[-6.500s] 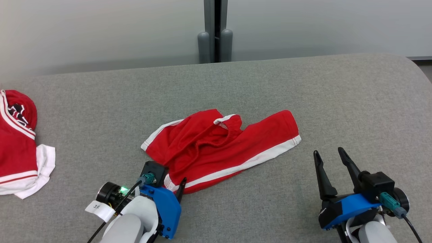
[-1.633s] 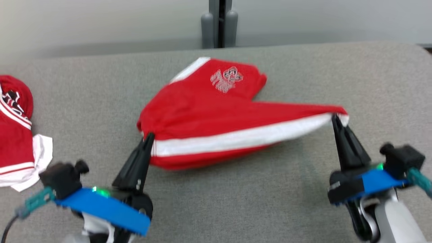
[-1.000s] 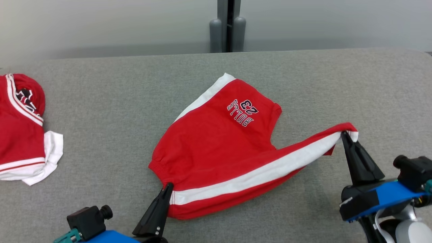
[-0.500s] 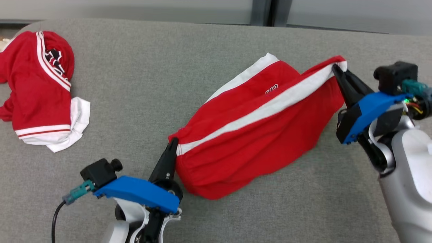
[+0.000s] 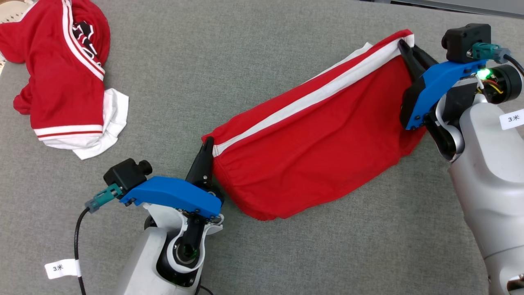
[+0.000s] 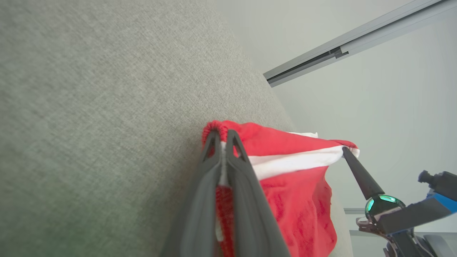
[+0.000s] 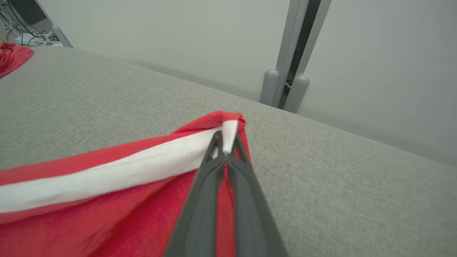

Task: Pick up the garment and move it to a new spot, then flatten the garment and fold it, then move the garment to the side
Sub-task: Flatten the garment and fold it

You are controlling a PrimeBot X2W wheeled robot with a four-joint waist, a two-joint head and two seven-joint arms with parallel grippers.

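Near the desk's front edge, the robot's left end effector [image 5: 208,144] is clamped shut on the gathered waistband corner of a pair of red shorts, the garment [image 5: 323,139], pinching the cloth where its white side stripe begins. From that grip the garment stretches diagonally across the middle of the grey, fabric-covered desk [image 5: 229,53] toward the far right. Its striped edge is pulled taut and the red body sags below in soft folds; whether the lowest fold touches the desk cannot be told. At the far-right end the right end effector [image 5: 404,44] is likewise closed on the stripe at the leg-hem corner, a white tip of cloth showing just past the grip in the right wrist view.

The garment looks light, limp and stretchy. It will likely drape and bunch wherever unsupported, so the two corners along one seam look like sound holds for laying it flat, though a thin pinch of knit could slip under a hard pull.

Toward the desk's far left corner lies a second red-and-white garment [image 5: 65,78], crumpled and well apart from the held one; it seems to block nothing unless the shorts are carried that way. Beyond the desk's far edge stands a pale wall [image 7: 160,35] with a grey post [image 7: 285,85].
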